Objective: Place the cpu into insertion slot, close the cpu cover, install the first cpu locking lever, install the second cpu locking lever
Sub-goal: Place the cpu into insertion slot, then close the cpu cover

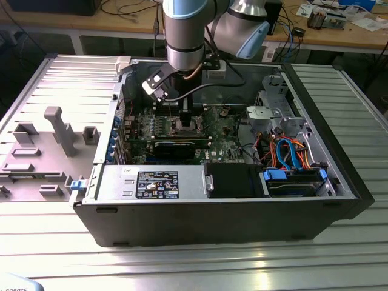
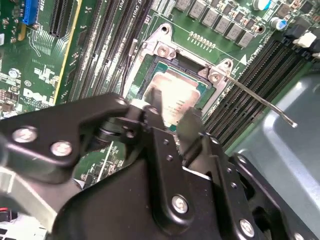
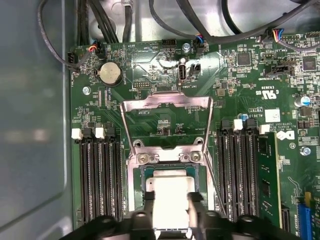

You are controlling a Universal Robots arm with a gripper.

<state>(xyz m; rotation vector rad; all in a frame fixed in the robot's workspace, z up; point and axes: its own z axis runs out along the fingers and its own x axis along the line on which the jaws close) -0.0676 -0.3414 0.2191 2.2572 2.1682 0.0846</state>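
The gripper (image 3: 171, 202) is empty above the cpu (image 3: 172, 187), which lies flat in the insertion slot (image 3: 170, 170). The cpu cover (image 3: 165, 101) stands swung back, leaving the slot uncovered.

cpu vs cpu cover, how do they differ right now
The cpu is a solid pale square; the cpu cover is an open frame with green board showing through. The cpu lies in the socket; the cpu cover is swung open off it. Both are silvery metal.

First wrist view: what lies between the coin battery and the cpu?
The cpu cover, swung open, between coin battery and cpu, seen in the first wrist view.
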